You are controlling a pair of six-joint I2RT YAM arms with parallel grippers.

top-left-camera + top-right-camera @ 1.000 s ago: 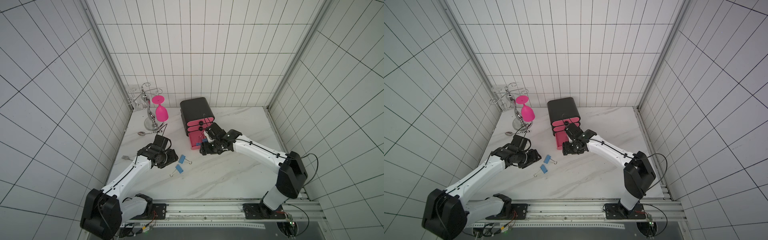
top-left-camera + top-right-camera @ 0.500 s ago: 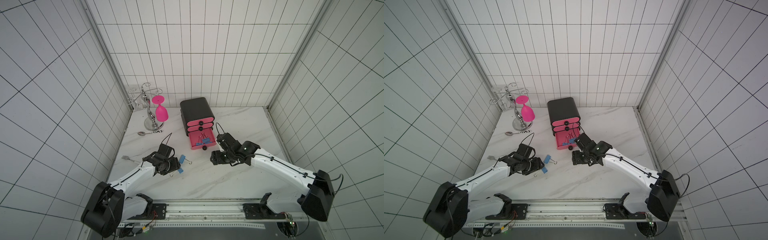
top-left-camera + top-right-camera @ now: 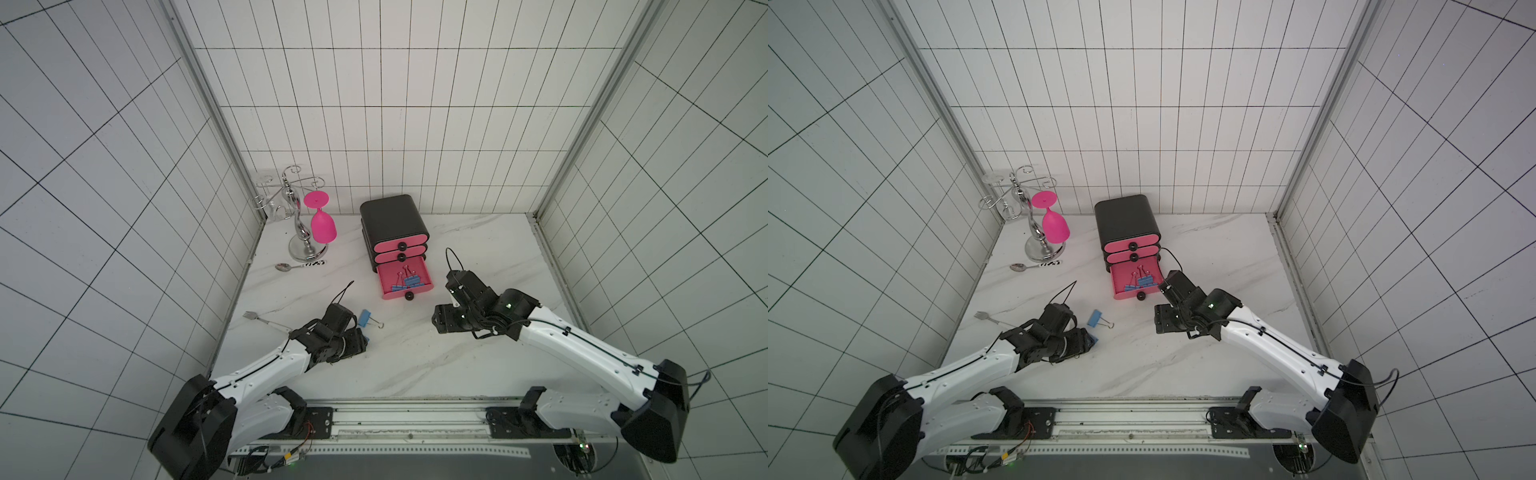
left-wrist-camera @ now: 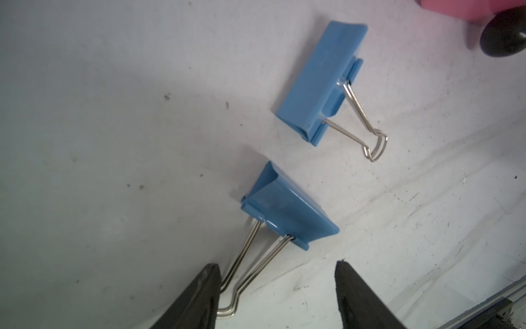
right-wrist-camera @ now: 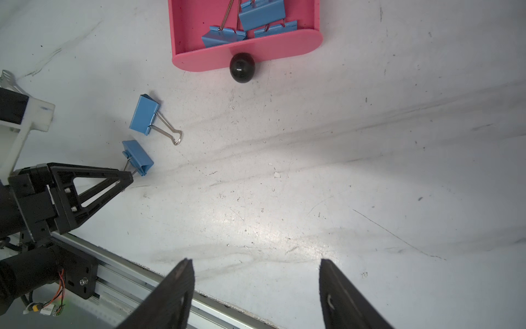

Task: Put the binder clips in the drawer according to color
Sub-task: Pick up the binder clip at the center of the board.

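The drawer chest [image 3: 392,224] is black with three pink fronts. Its bottom drawer [image 3: 428,274] is pulled out and holds several blue binder clips [image 5: 262,14]. Two more blue binder clips lie on the table. One [image 4: 321,82] lies free, seen in both top views [image 3: 365,319] [image 3: 1096,318]. The other [image 4: 287,208] has its wire handles between the open fingers of my left gripper [image 4: 277,265], close to one fingertip [image 4: 212,273]. My right gripper [image 5: 256,260] hovers open and empty in front of the drawer [image 3: 440,324].
A chrome glass stand [image 3: 301,232] with a hanging pink goblet [image 3: 322,224] stands at the back left. A spoon [image 3: 286,267] and a fork [image 3: 259,320] lie along the left side. The metal rail [image 3: 407,415] runs along the front edge.
My right gripper has pulled back from above the open drawer toward the front. The left gripper has dropped low and come up to the nearer blue clip's handles.
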